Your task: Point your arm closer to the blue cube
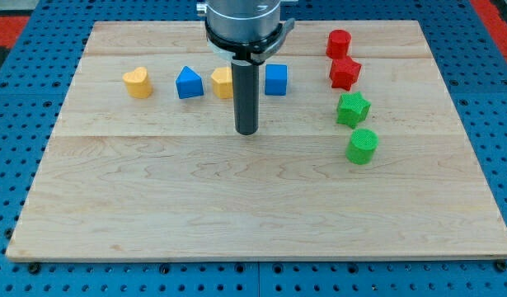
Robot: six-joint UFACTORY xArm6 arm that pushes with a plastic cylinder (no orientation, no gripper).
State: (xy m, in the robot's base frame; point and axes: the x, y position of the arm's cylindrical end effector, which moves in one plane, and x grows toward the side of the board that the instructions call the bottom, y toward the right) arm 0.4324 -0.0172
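The blue cube sits on the wooden board near the view's top, just right of my rod. My tip rests on the board below and slightly left of the cube, a short gap away. A yellow block is partly hidden behind the rod on its left; its shape is unclear. A blue triangular block lies further left, and a yellow heart block beyond it.
At the view's right stand a red cylinder, a red star block, a green star block and a green cylinder. The wooden board lies on a blue perforated table.
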